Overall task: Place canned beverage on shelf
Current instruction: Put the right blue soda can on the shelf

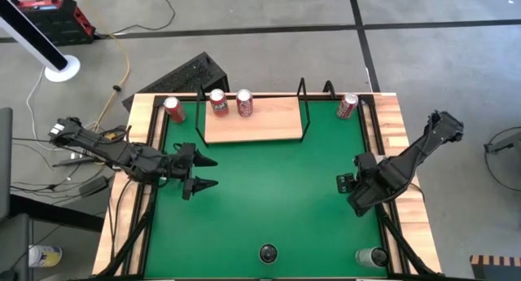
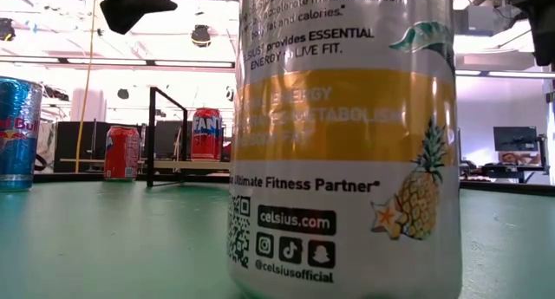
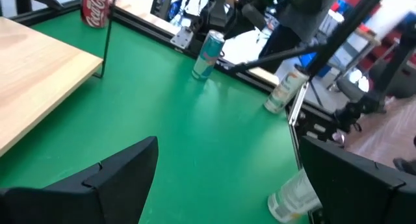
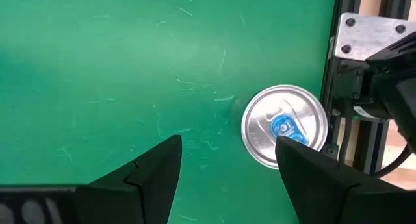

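Note:
A can with a silver top and a blue tab (image 4: 284, 123) stands upright on the green table, close to the right edge rail. The left wrist view shows it blue and silver (image 3: 208, 54). My right gripper (image 4: 229, 146) hangs above it, open and pointing down. The can lies off to one side of the gap, partly behind one fingertip (image 4: 305, 162). In the high view my right gripper (image 1: 352, 187) covers the can. The shelf (image 1: 252, 122) stands at the far edge with two red cans (image 1: 218, 102) (image 1: 244, 102) on its board. My left gripper (image 1: 207, 173) is open over the table's left half, holding nothing.
One red can (image 1: 173, 110) stands left of the shelf and another (image 1: 348, 106) right of it. A pale can (image 1: 370, 255) stands at the near right corner. A white and yellow can (image 1: 267, 252) at the near edge fills the low view (image 2: 342, 143). Black rails (image 4: 341, 87) line the table's sides.

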### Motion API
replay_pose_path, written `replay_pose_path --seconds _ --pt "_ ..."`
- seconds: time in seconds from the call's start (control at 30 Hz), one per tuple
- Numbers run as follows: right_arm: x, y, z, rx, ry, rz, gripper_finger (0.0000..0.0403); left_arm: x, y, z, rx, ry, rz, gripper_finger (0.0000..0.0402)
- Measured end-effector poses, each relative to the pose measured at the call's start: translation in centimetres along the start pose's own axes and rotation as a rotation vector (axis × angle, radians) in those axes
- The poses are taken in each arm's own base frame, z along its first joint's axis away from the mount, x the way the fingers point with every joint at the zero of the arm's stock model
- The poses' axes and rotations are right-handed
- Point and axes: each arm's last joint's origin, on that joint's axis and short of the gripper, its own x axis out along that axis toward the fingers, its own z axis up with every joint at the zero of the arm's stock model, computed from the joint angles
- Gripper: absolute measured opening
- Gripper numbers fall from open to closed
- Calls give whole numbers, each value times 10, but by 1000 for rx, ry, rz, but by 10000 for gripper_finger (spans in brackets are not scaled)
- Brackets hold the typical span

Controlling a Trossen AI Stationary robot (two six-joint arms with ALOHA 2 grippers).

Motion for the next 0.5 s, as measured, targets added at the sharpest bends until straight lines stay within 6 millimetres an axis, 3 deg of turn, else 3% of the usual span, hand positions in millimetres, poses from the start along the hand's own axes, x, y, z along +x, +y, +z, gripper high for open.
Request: replay_pose_path --seconds 0.27,0.5 --pt "2 -20 8 -122 34 28 275 2 3 6 -56 -45 1 357" --pt "-11 -47 29 -197 97 170 275 2 3 6 -84 -47 2 357"
